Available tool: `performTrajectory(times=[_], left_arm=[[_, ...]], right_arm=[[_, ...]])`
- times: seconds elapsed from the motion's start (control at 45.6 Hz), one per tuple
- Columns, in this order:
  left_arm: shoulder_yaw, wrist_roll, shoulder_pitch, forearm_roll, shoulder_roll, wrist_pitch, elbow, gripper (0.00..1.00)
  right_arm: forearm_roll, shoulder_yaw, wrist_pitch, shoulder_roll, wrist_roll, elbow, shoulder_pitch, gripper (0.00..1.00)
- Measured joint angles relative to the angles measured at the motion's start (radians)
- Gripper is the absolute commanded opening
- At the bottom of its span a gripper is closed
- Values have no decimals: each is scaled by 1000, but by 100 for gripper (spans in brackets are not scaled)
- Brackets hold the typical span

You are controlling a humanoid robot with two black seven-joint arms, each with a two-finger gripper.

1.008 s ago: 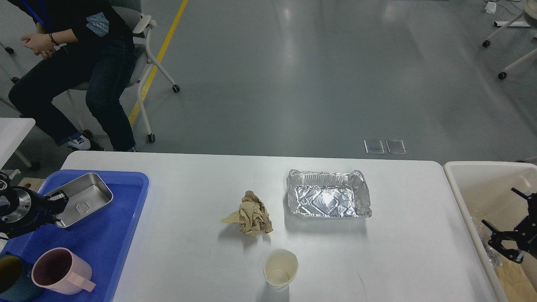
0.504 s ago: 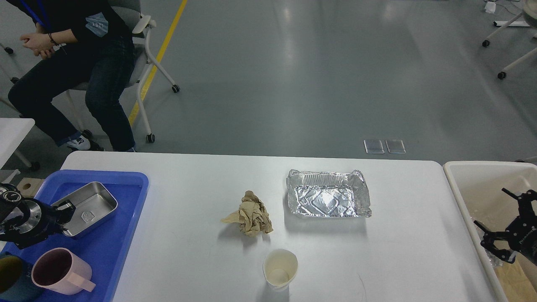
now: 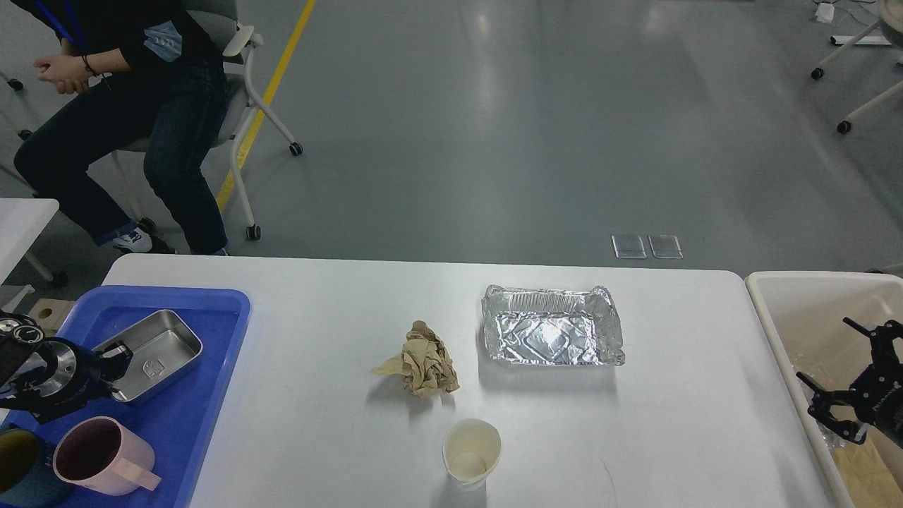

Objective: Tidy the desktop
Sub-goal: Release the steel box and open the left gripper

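The white desktop (image 3: pixel 317 310) carries a crumpled brown paper (image 3: pixel 423 367) in the middle, an empty foil tray (image 3: pixel 552 335) to its right and a paper cup (image 3: pixel 471 451) near the front edge. My left gripper (image 3: pixel 113 363) is over the blue tray (image 3: pixel 211 395) at the left. It is opening at the near-left rim of a steel tray (image 3: pixel 159 347), which lies low in the blue tray. My right gripper (image 3: pixel 836 377) is open and empty over the cream bin (image 3: pixel 776 310) at the right.
A pink mug (image 3: pixel 99 455) and a dark teal cup (image 3: pixel 17 466) stand in the blue tray's front part. A person sits on a wheeled chair (image 3: pixel 243 106) beyond the table's far left corner. Crumpled clear plastic lies in the bin.
My left gripper has lowered the steel tray from a tilted, raised pose down into the blue tray, shifting it right and nearer. My right gripper has moved slightly left over the bin.
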Motion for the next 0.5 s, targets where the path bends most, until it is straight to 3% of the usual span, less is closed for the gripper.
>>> performTrajectory(times=[0.044,0.066,0.351,0.504], left_arm=[[-4,0,-1,-2,4,-5,0,82],[-6,0,-2,-3,6,-8,0,100],[-19,1,-9,-76,65,-48,-6,100],[-28,11,-69,-145,119,-64,-9,100]], right_arm=[[0,0,0,0,0,0,-1,100],[0,0,0,0,0,0,-1,100],[0,0,0,0,0,0,-4,100],[0,0,-1,-3,0,0,-4,100]])
